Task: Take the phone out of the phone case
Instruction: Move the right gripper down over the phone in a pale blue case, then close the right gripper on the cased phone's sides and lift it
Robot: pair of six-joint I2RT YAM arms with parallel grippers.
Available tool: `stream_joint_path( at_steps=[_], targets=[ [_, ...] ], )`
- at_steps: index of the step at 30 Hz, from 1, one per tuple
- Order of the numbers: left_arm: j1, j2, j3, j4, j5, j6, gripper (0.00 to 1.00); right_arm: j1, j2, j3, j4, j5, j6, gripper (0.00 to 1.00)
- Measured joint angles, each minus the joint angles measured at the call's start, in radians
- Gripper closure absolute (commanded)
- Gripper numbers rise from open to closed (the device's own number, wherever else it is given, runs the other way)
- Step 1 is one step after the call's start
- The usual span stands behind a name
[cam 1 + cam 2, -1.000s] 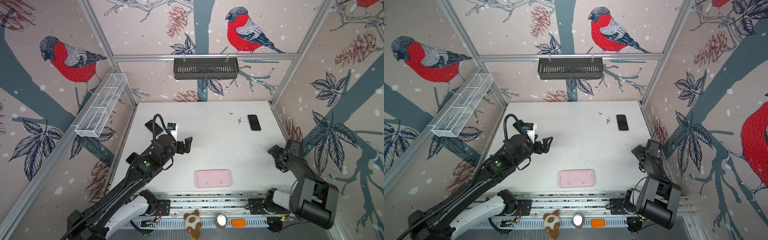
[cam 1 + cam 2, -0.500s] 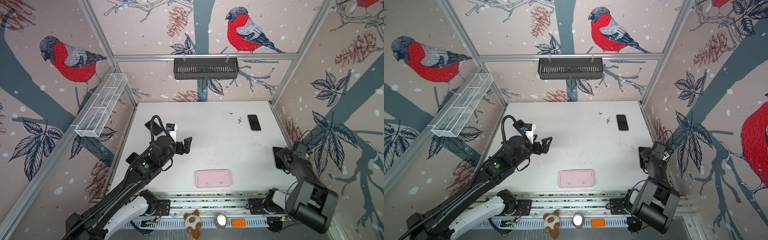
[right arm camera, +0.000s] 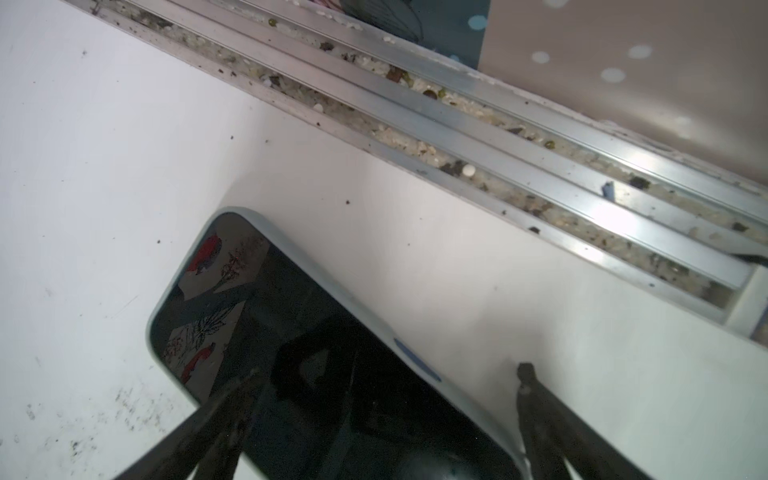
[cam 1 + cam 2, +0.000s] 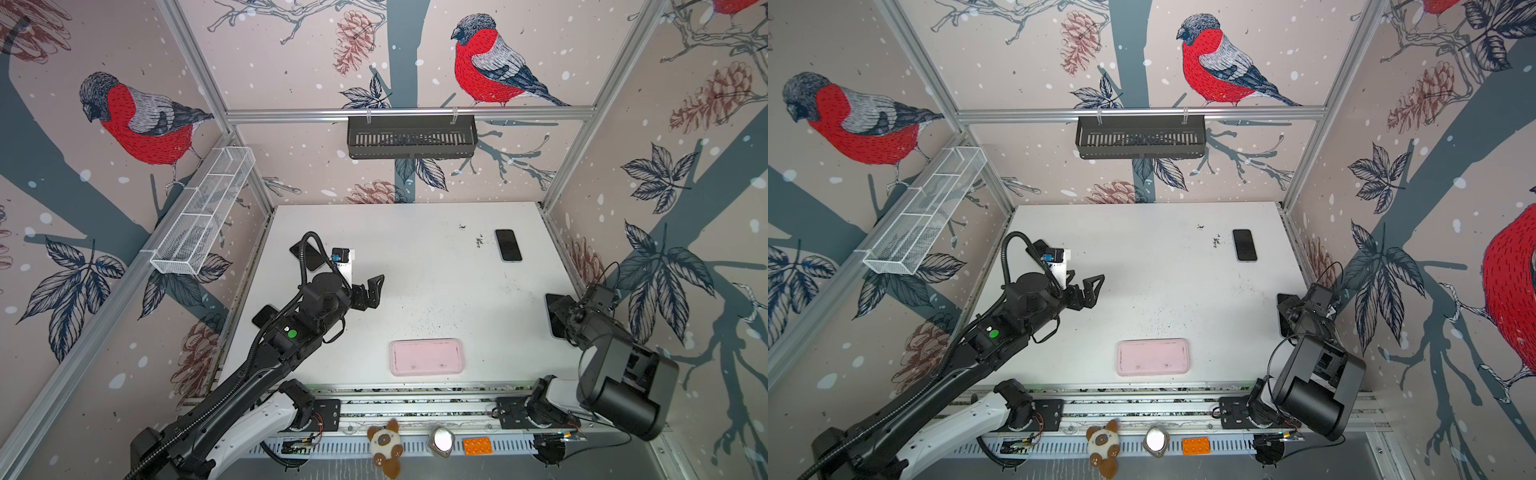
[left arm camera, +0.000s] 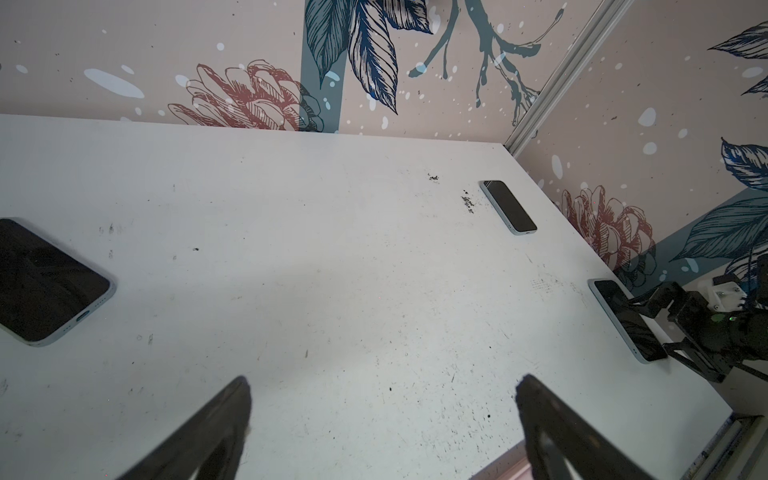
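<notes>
The pink phone case (image 4: 427, 357) (image 4: 1153, 357) lies flat near the table's front edge, in both top views. Only its pink face shows, and I cannot tell whether anything sits in it. A dark-screened phone (image 3: 270, 316) with a pale blue rim lies flat by the right edge of the table (image 4: 555, 301) (image 5: 623, 320). My right gripper (image 3: 385, 374) (image 4: 561, 313) stands open just above it, one finger on each side, holding nothing. My left gripper (image 5: 384, 382) (image 4: 372, 291) hangs open over bare table at the left middle, far from the case.
Other dark phones lie at the back right (image 4: 508, 245) (image 5: 509, 205), behind the left arm (image 4: 307, 255) (image 5: 41, 282) and at the left edge (image 4: 264, 316). A black basket (image 4: 411, 137) hangs on the back wall and a white mesh tray (image 4: 203, 220) on the left wall.
The right arm has drawn back toward the right wall, and its open gripper now stands over the phone at the table's right edge. The left arm has hardly moved.
</notes>
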Motion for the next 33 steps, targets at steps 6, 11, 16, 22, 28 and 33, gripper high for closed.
stream_joint_path(
  at_steps=[6,11,16,22,28,33],
  targets=[
    [0.000,-0.003,-0.002,0.000,0.000,-0.005,0.02,0.092,0.016,0.016,-0.002,-0.010,-0.021,0.00],
    [-0.001,-0.006,-0.005,0.001,0.000,-0.005,0.02,0.160,0.031,0.034,-0.029,0.013,-0.022,0.00],
    [-0.001,-0.010,-0.005,0.001,0.000,-0.005,0.02,0.229,0.064,0.059,-0.058,0.079,-0.025,0.00],
    [-0.001,-0.014,-0.006,0.002,0.000,-0.006,0.02,0.281,0.083,0.086,-0.111,0.146,-0.025,0.00],
    [-0.001,-0.021,-0.007,0.002,0.000,-0.006,0.02,0.311,0.124,0.115,-0.147,0.187,-0.021,0.00],
    [-0.001,-0.032,-0.013,0.004,0.002,-0.009,0.02,0.317,0.158,0.142,-0.143,0.211,-0.021,0.00]
  ],
)
